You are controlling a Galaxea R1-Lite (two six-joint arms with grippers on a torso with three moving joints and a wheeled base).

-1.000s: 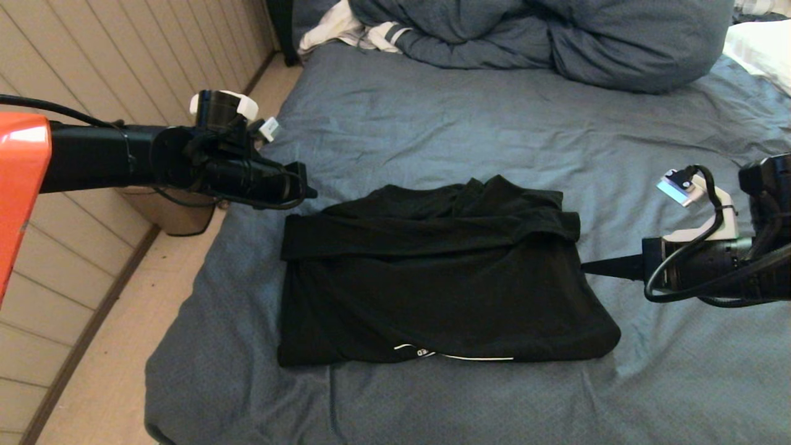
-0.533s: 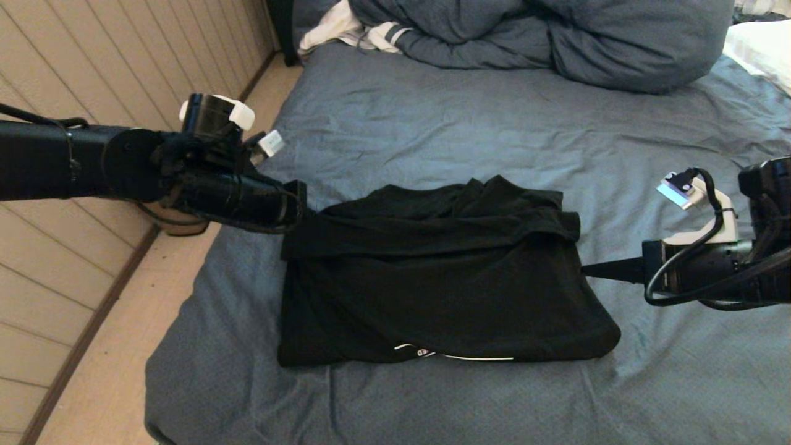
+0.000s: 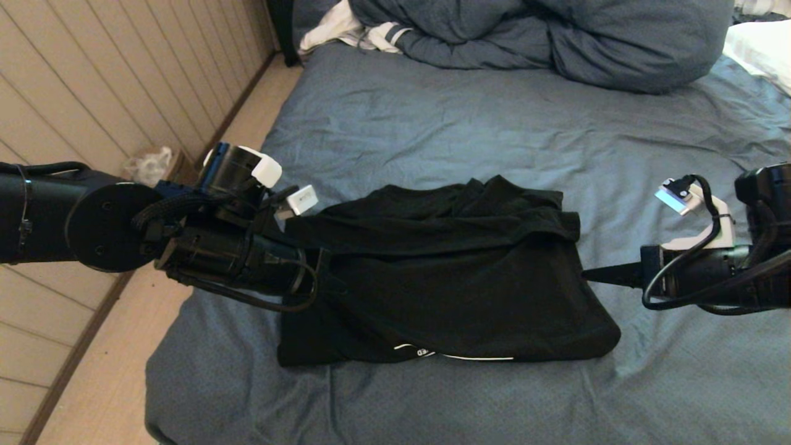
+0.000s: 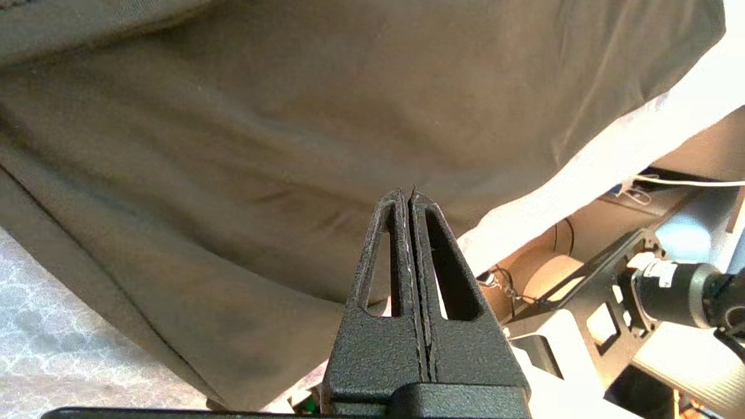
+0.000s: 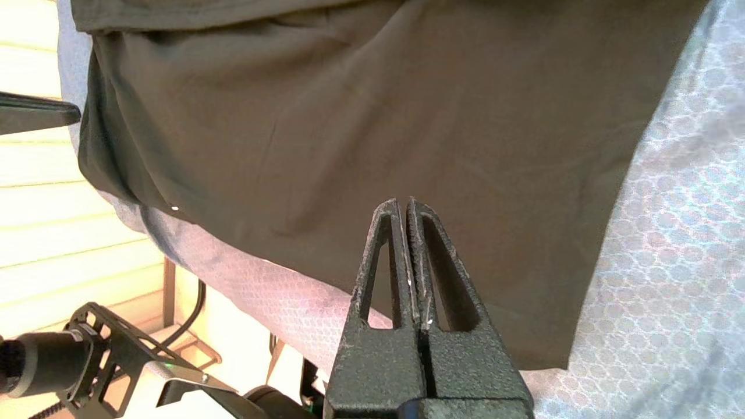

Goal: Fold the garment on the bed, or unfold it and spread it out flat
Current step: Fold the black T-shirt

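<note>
Left gripper is positioned over the left edge of the garment, fingers pressed together with nothing between them. Right gripper sits at the garment's right edge, fingers likewise closed and empty, tip just touching the fabric. Garment lies folded into a rough rectangle on the bed, near its front edge. Duvet is bunched at the far end.

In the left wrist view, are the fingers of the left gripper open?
No, the left gripper has its two fingers pressed together with no gap, above the garment.
</note>
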